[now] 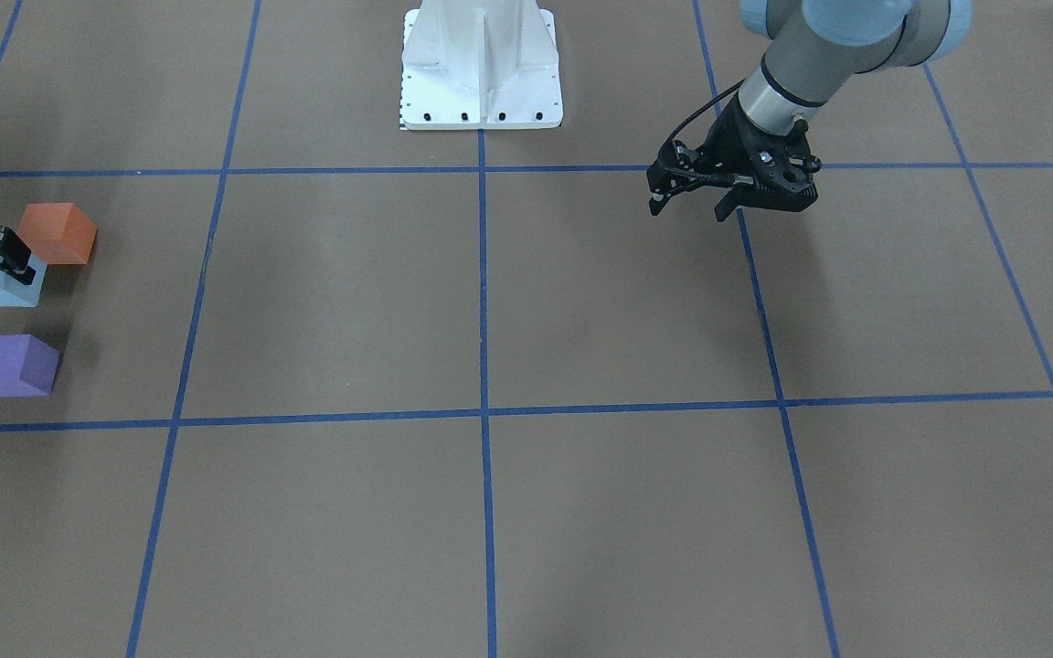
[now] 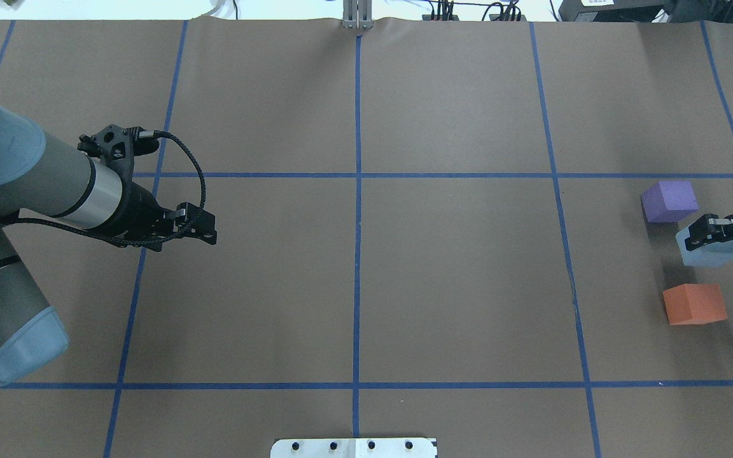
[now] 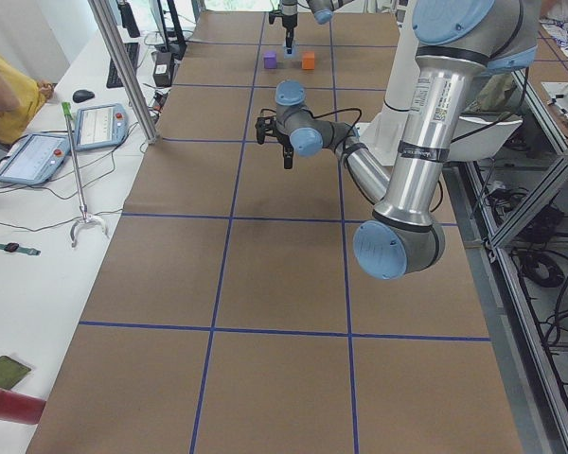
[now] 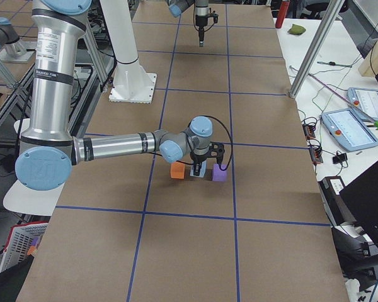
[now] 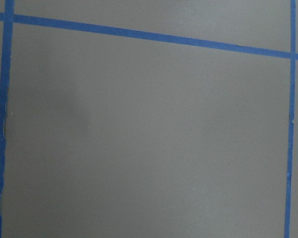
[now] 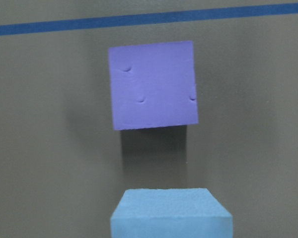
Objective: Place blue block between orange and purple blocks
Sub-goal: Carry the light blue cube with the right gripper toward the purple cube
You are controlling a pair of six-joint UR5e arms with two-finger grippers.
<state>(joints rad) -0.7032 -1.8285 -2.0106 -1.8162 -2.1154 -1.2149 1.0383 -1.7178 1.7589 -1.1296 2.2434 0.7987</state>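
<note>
The right gripper (image 2: 707,234) clamps the blue block (image 2: 713,254), positioned between the orange block (image 2: 694,304) and purple block (image 2: 669,201). Placement step: verify table contact, release, retract vertically. Left gripper (image 1: 691,206) idles, spread.

A wide table under brown paper (image 2: 455,286) fills every view, ruled into large squares by blue tape lines (image 2: 357,254). Light falls evenly from above and leaves only soft, faint shadows. In the exterior left view a white bench (image 3: 38,284) runs along the table's left side, with a slanted aluminium post (image 3: 123,66) rising from its edge. On the bench lie a teach pendant (image 3: 99,125), a second pendant (image 3: 28,156), a reaching grabber (image 3: 79,180), a computer mouse (image 3: 83,95) and a red cylinder (image 3: 2,402). A person in a yellow shirt (image 3: 5,80) sits at the bench. Opposite, aluminium framing (image 3: 540,189) stands over loose cables (image 3: 549,284). A black monitor (image 4: 365,195) shows in the exterior right view.
</note>
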